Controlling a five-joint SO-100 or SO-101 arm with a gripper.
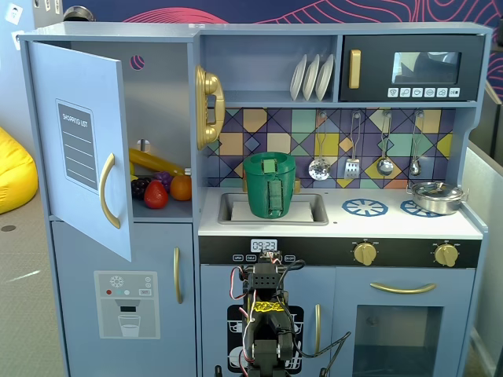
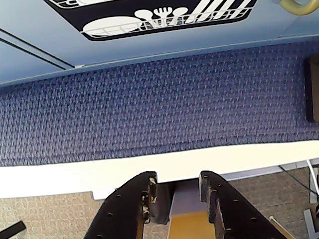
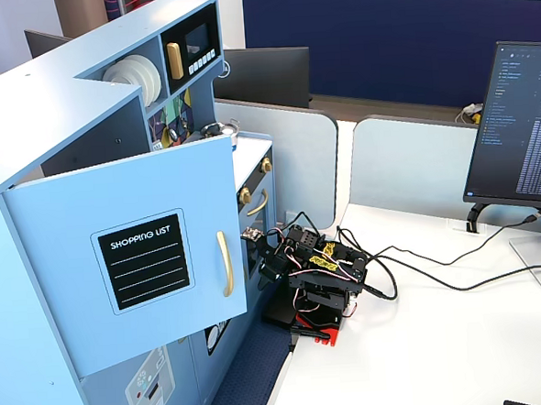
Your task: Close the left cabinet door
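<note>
The left cabinet door (image 1: 78, 149) is pale blue with a black "SHOPPING LIST" panel and a curved gold handle (image 1: 106, 192). It stands swung wide open from the upper left of the toy kitchen, and it also shows in the other fixed view (image 3: 137, 266). My arm (image 1: 267, 314) sits folded low in front of the kitchen's middle, well right of and below the door, and shows on the white table (image 3: 316, 278). In the wrist view my gripper (image 2: 178, 179) points down over the table edge, its jaws parted and empty.
Toy fruit (image 1: 157, 191) lies in the open cabinet. Below is the dispenser door (image 1: 126, 302). A green pot (image 1: 269, 184) stands in the sink. The dish-rack door (image 2: 164, 20) and blue carpet (image 2: 149, 109) lie beyond the table edge (image 2: 75, 174). Cables (image 3: 421, 267) and a monitor (image 3: 523, 123) sit to the right.
</note>
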